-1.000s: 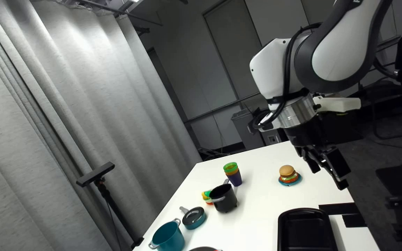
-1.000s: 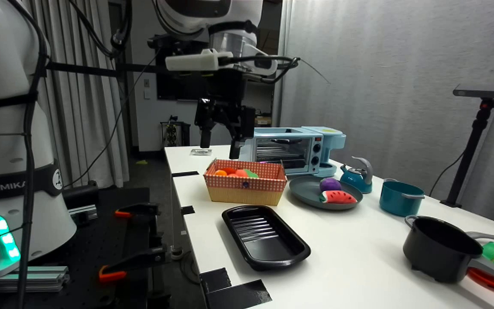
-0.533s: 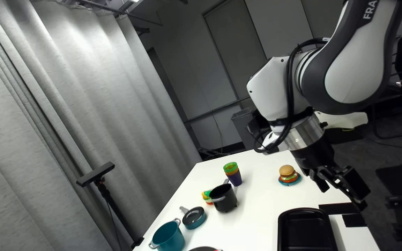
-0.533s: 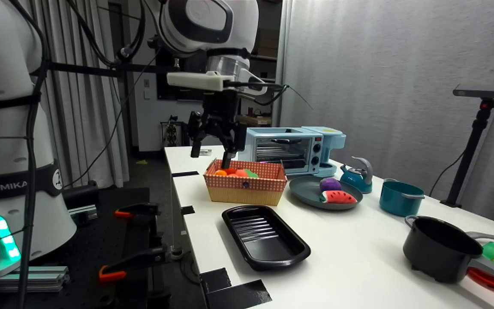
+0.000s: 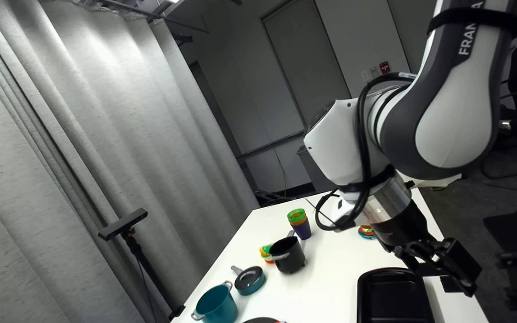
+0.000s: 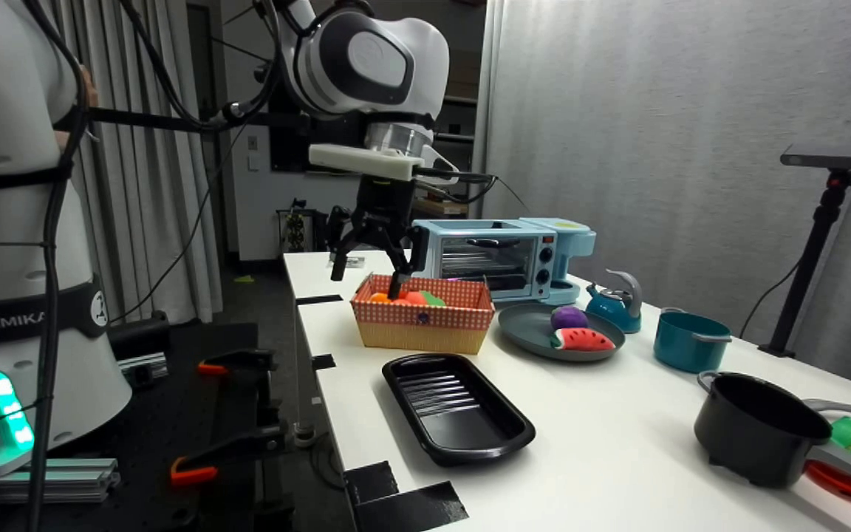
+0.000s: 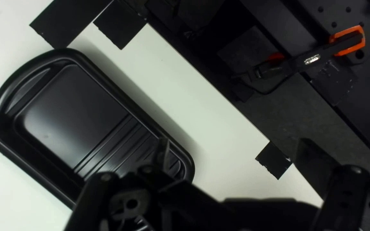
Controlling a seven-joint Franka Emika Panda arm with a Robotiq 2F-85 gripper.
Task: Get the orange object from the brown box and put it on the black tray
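In an exterior view, the orange ball (image 6: 379, 298) lies in the box (image 6: 424, 337), at its robot-side end, and the black tray (image 6: 470, 415) sits just beside the box. The gripper (image 6: 366, 283) holds nothing, jaws spread wide: one tip appears over the box's opening, the other outside the end wall. Before dropping, it should probably slide toward the box's middle and narrow, so both tips enter around the ball without catching the red fruit (image 6: 417, 298).

In an exterior view, the arm (image 5: 447, 125) is bent, wrist sloping down; no box shows.

The wrist view confirms the wide jaws.
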